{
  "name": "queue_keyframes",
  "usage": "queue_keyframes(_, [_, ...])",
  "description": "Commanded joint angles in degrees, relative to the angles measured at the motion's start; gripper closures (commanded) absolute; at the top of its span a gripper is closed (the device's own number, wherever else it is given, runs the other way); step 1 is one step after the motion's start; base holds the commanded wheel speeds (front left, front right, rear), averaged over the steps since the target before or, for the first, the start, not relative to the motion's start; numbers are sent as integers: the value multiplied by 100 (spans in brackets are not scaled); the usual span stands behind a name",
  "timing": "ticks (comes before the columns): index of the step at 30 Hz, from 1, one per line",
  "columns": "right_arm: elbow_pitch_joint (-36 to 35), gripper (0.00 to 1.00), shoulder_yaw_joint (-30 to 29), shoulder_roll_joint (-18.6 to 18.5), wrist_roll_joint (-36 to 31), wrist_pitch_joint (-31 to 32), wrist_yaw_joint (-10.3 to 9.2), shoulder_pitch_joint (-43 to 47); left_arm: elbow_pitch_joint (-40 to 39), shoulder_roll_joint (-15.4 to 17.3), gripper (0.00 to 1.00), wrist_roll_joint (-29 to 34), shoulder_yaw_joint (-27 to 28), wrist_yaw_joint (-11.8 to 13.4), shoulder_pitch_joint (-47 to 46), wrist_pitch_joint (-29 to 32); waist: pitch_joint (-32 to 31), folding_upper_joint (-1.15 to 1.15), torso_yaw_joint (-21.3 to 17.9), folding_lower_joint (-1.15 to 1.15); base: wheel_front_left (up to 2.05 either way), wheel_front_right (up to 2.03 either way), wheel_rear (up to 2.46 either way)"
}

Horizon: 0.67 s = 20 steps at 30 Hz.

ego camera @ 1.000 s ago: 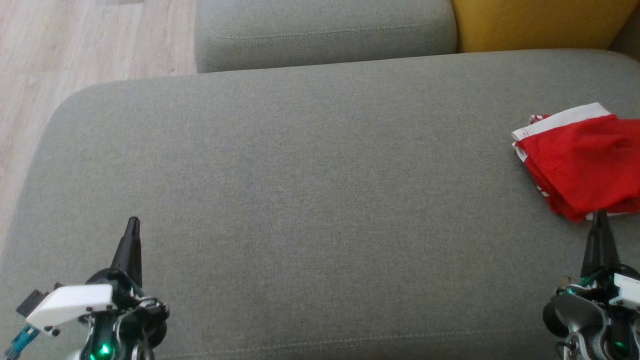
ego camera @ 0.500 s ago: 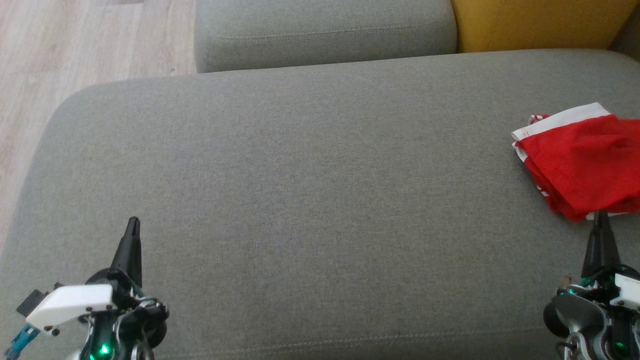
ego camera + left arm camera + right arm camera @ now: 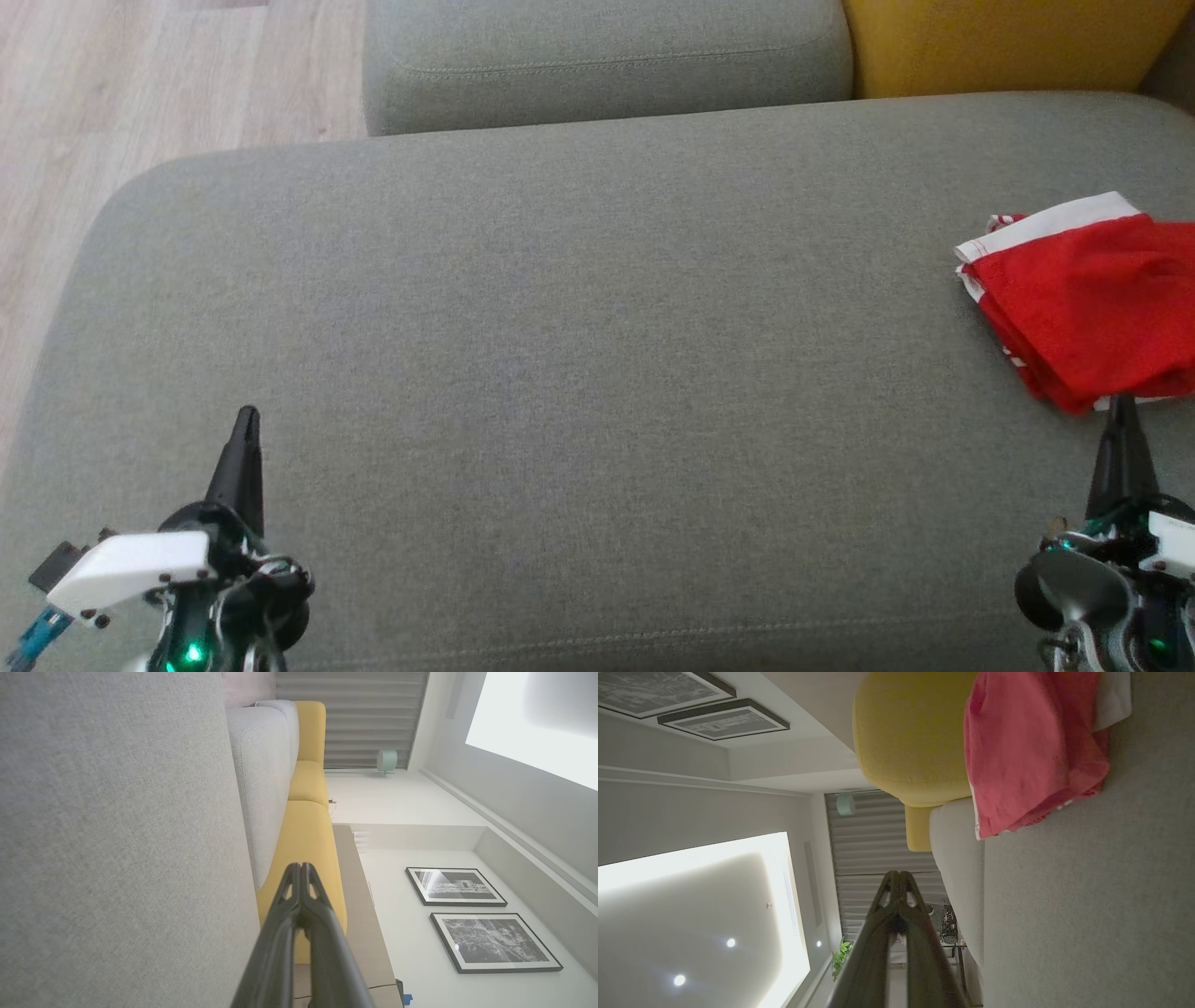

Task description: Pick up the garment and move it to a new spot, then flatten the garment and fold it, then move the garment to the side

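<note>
Garment [image 3: 1088, 299] lies near closed right end effector [image 3: 1122, 401], perhaps touching; left end effector [image 3: 247, 413] closed, pointing forward.

A folded red garment with a white band [image 3: 1088, 299] lies at the right edge of a broad grey fabric sofa cushion [image 3: 579, 373]. The left gripper [image 3: 246, 422] sits at lower left, its dark fingers pressed together. The right gripper [image 3: 1119, 411], also closed, points up at lower right, its tip just beside the garment's near edge. Beyond lie a second grey cushion [image 3: 607, 61], a mustard-yellow cushion [image 3: 1008, 42] and pale wooden floor [image 3: 140, 93].
</note>
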Motion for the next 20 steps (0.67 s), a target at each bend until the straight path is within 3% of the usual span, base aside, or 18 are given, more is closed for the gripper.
queue_keyframes(1, [-177,100,127,-26,-59,37,21,-325,-167,39,100,45,221,-42,-307,29,0,0,0,0,0,0,0])
queue_keyframes(20, [-176,100,107,-12,-75,53,21,-327,-166,24,100,63,242,-42,-309,46,0,0,0,0,0,0,0])
